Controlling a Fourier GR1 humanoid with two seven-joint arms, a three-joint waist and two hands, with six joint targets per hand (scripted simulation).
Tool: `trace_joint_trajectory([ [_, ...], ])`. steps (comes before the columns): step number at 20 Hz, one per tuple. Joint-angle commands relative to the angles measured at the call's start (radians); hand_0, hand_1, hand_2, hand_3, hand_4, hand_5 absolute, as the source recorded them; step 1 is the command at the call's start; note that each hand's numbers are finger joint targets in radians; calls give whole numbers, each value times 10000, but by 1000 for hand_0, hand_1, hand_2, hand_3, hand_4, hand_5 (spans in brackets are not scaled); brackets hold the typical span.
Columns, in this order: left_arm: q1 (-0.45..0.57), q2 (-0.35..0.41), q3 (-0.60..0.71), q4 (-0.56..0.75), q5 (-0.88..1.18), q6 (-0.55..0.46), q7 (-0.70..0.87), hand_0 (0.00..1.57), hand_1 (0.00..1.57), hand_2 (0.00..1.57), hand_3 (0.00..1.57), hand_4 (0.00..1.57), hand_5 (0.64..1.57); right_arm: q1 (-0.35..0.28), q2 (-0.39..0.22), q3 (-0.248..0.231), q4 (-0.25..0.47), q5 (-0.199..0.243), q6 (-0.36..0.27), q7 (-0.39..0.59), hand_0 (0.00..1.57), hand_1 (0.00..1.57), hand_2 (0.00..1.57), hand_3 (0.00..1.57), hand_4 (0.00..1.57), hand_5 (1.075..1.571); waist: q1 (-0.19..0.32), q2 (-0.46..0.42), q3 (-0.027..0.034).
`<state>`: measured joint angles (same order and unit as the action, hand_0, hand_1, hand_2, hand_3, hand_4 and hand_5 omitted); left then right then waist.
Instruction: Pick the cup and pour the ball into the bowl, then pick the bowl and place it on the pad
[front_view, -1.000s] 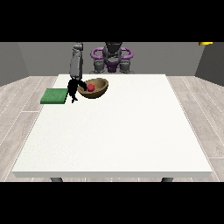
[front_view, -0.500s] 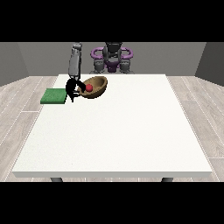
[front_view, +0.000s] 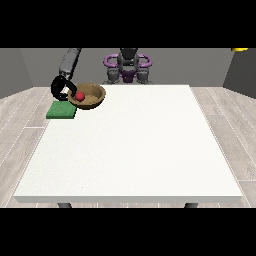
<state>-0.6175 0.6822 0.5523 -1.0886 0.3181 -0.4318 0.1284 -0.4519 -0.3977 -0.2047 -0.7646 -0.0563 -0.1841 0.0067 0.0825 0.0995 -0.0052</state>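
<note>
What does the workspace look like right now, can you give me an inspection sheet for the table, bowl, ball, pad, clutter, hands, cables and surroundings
Surface: white table, mostly bare.
Bowl: brown bowl at the far corner on the view's left, partly over the pad's edge.
Ball: red ball inside the bowl.
Pad: green pad at the table's edge.
Cup: yellow cup just showing at the view's top right edge.
Clutter: nothing seen.
Hands: hand at the view's left at the bowl's rim; the other not in view.
Cables: nothing seen.
Surroundings: wood floor, grey walls.

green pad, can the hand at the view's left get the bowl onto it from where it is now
Probably yes. The hand at the view's left already grips the bowl with the red ball inside, right beside the green pad, and nothing lies between them.
</note>
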Motion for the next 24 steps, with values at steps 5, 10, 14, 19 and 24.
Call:
trace_joint_trajectory([
  [5,811,218,185,452,-127,-51,-546,0,0,0,0,1198,1545,-417,-2142,-256,-121,-119,1734,1763,1571,1571,1571,545,1101,1567,-641,-526,50],
  [10,200,932,358,675,161,6,-417,0,0,0,0,1203,1542,-570,-2298,-723,124,-286,1871,1113,1571,1571,1571,532,1099,1564,-757,324,57],
  [14,964,1066,660,1314,176,-811,-1949,0,0,0,0,1207,1551,-597,-2321,-1116,23,-511,1762,729,1571,1571,1571,461,1109,1567,-567,920,53],
  [19,345,1286,631,1146,390,-355,-1665,0,0,0,0,1215,1552,-898,-2564,-1550,728,-752,2103,269,1571,1571,1571,430,1069,1564,-614,1415,60],
  [24,656,985,296,786,530,-639,-1609,0,0,0,0,1205,1556,-864,-1805,-1512,1298,-763,1707,201,1571,1571,1571,454,1044,1570,-108,1097,63],
])
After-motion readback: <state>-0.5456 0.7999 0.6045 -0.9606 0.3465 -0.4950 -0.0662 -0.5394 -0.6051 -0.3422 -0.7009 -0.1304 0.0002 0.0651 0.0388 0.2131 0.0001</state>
